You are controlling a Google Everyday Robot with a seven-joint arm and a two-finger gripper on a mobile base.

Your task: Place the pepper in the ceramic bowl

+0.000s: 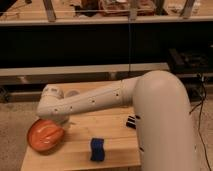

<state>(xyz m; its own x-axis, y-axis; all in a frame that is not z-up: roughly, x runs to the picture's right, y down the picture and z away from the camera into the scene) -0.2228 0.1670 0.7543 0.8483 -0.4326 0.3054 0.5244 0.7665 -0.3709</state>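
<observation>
An orange ceramic bowl (39, 142) sits at the left front corner of the wooden table (115, 150). A rounded orange shape, which looks like the pepper (49, 131), lies inside the bowl. My white arm reaches from the right across the table to the bowl. The gripper (54, 120) is at the arm's end, right over the bowl's far rim, and is mostly hidden by the wrist. I cannot tell whether it touches the pepper.
A blue sponge-like block (97, 149) stands near the table's front edge, right of the bowl. A small black object (131, 121) lies by my arm at the right. A low shelf and dark counter run behind the table.
</observation>
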